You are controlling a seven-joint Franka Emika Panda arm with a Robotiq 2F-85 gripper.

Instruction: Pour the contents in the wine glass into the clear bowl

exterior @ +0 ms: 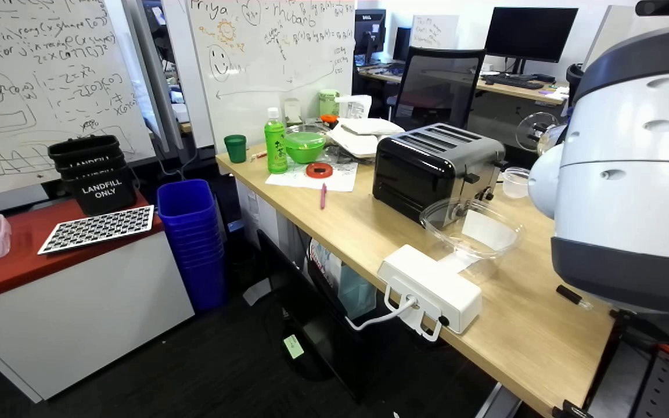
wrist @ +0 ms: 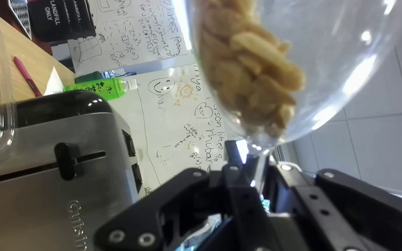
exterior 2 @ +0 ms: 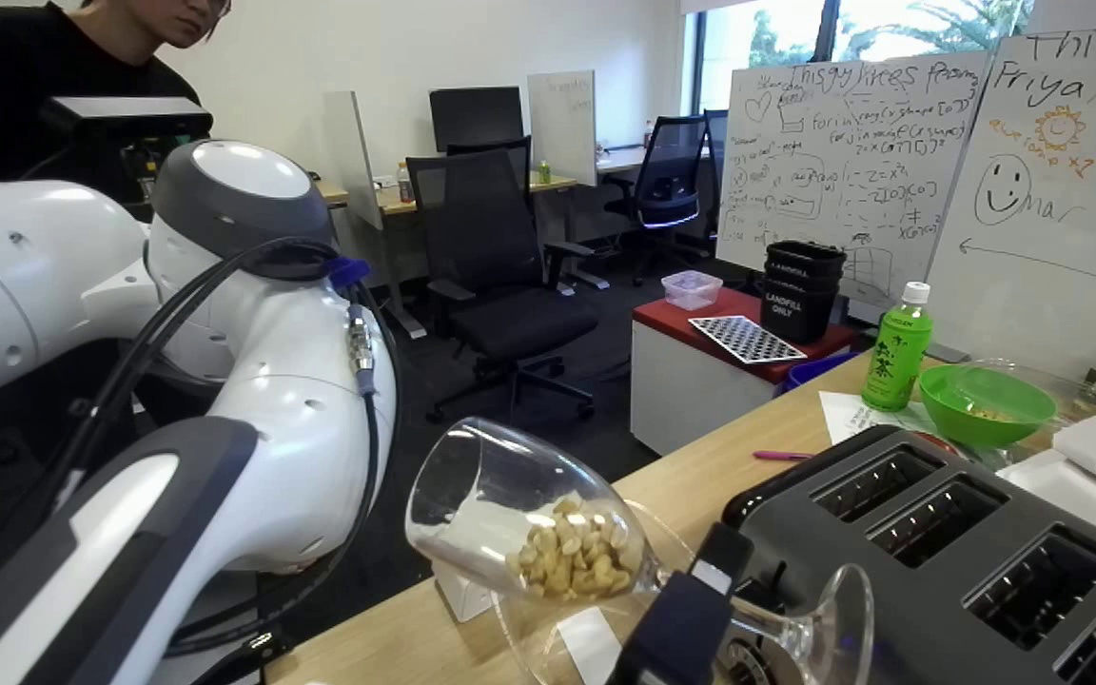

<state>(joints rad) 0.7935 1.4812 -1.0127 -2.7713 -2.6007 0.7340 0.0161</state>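
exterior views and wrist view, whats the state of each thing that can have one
Wine glass, tilted, held aloft
Nuts, heaped inside the wine glass
Gripper, shut on the stem
Clear bowl, upright, contents unclear
Toaster, upright
Green bottle, upright, capped
Pink pen, lying flat

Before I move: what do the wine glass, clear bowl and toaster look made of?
Wine glass: glass or hard clear plastic, can't tell; smooth, glossy, sharp highlights.
Clear bowl: probably thin plastic; shiny, see-through, fine ridges near its edge in the wrist view.
Toaster: lever side likely satin metal, soft grey sheen; glossy black end, plastic or painted metal, mirroring light.
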